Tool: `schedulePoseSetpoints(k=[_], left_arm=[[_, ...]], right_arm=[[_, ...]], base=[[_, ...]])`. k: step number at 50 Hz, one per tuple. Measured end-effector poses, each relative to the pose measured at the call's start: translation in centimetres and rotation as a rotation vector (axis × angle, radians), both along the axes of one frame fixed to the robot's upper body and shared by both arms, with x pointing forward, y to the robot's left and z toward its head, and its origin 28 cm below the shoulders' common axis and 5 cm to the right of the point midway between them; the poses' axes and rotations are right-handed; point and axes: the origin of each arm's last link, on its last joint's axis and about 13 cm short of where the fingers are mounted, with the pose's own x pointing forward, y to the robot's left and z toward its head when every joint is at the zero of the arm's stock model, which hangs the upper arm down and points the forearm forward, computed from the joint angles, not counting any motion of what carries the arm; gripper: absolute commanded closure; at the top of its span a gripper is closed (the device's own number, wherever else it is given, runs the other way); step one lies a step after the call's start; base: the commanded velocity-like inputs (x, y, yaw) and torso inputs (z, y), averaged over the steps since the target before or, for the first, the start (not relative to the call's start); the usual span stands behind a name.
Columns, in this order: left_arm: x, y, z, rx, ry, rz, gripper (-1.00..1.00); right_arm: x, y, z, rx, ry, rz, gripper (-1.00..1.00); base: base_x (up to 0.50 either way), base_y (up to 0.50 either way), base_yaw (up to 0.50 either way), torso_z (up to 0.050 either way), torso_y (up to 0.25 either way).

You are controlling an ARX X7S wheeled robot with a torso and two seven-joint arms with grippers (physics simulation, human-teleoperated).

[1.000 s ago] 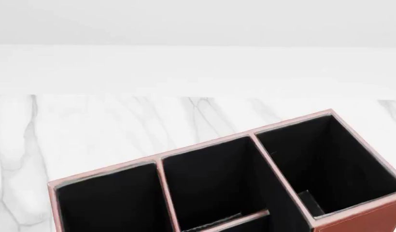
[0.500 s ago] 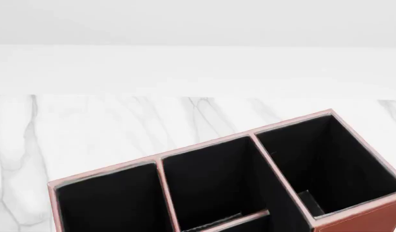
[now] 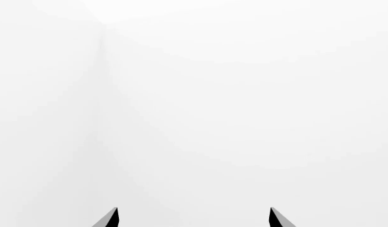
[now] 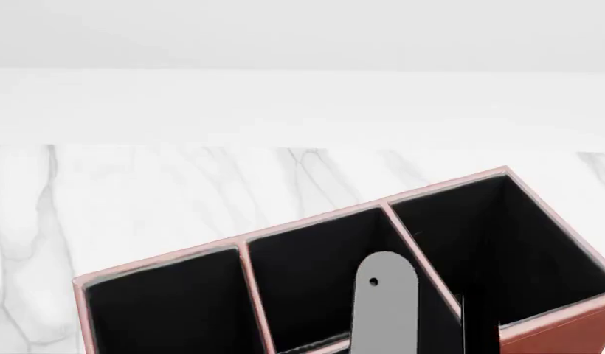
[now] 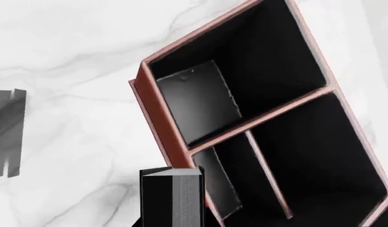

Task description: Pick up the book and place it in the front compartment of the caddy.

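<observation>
Right tool (image 4: 420, 324) now risen over caddy (image 4: 313, 221), clamping black white-edged book (image 5: 171, 198); left tool (image 3: 194, 220) spread wide.

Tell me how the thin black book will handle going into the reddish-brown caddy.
The thin black rectangular book looks stiff: its edges run straight, unbent. Being thin, it is probably light, and apt to tip against a wall of the reddish-brown leather-look caddy once released.

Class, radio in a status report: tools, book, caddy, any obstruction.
Left tool open, empty. Right tool over caddy, grip unclear. Book upright at caddy's rim, not yet in. No obstruction seen.
</observation>
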Motion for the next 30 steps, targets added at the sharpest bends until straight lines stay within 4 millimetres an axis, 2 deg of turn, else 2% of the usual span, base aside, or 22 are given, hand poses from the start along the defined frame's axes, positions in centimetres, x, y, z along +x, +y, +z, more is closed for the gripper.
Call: schedulePoseSetpoints(k=[14, 30], left_arm=[[0.0, 0.0, 0.1, -0.001, -0.001, -0.001, -1.00], [0.0, 0.0, 0.1, -0.002, -0.002, 0.000, -1.00]], right_arm=[[0.0, 0.3, 4.3, 0.024, -0.106, 0.014, 1.00], [-0.2, 0.2, 7.4, 0.063, -0.188, 0.001, 1.00]], base=[[0.00, 0.00, 0.00, 0.000, 0.001], [0.00, 0.00, 0.00, 0.000, 0.001]])
